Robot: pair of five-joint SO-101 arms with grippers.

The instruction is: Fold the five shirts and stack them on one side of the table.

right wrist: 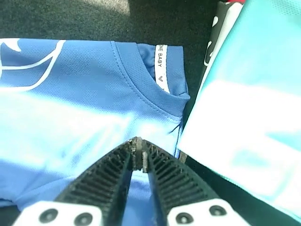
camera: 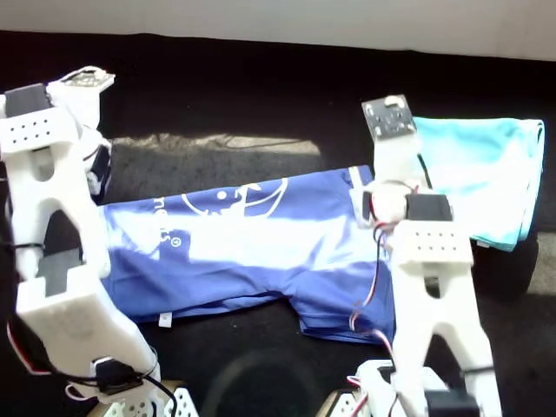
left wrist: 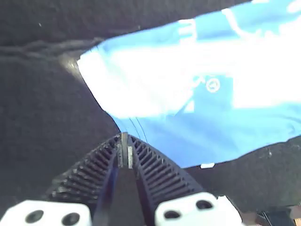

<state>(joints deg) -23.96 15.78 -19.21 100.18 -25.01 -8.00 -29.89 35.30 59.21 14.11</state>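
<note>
A blue shirt [camera: 252, 243] with a white print lies spread across the middle of the black table, its collar toward the right arm. My left gripper [left wrist: 123, 141] is shut at the shirt's left hem [left wrist: 141, 136], and the fabric lies flat below its empty tips. At the collar end [right wrist: 160, 70], my right gripper [right wrist: 138, 149] is shut and empty above the blue cloth. A folded turquoise shirt [camera: 482, 174] lies at the back right, just beside the collar [right wrist: 244, 117].
Under the turquoise shirt, the edge of a darker folded garment [right wrist: 214, 33] peeks out. Black cloth [camera: 261, 95] covers the table. The two white arms [camera: 52, 217] [camera: 434, 287] stand over the shirt's ends. A small white tag [camera: 165, 320] lies at the shirt's near edge.
</note>
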